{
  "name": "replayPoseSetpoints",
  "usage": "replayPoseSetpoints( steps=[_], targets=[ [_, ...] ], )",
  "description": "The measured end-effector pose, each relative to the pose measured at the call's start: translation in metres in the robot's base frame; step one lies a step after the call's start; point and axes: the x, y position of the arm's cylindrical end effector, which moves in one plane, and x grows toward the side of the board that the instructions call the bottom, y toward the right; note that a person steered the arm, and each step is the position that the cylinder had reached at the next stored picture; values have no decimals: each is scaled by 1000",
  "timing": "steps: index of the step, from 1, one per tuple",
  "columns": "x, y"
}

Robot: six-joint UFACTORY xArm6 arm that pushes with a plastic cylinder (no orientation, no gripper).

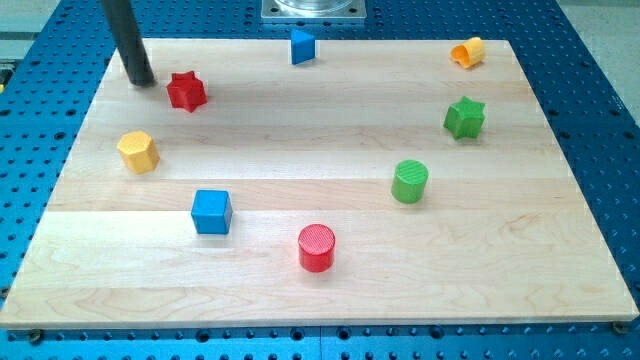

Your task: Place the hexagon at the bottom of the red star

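Camera view shows the dark rod standing near the red star [186, 91], its tip [143, 82] just beside the star toward the view's left, apparently not touching it. No jaws exist on this arm; the rod holds nothing. The yellow hexagon [138, 152], the block to be moved, sits below the red star and a little toward the view's left, apart from it.

To do the step well, the tip would probably need to swing round to the hexagon's left side and nudge it rightward until it lies straight beneath the red star, pushing slowly through the block's middle so it does not spin away. The rod must avoid brushing the star while leaving.

Bare counter [320, 140] lies below the red star, giving open room. The blue cube [211, 212] sits farther below the star, near the path's end. The counter's left edge runs close to the hexagon, so circling behind it leaves little margin.
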Motion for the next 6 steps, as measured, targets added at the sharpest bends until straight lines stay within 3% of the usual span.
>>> replayPoseSetpoints(
  steps=[1,2,3,6],
  targets=[
    [9,64],
    [7,54],
    [64,-48],
    [160,-15]
  ],
)
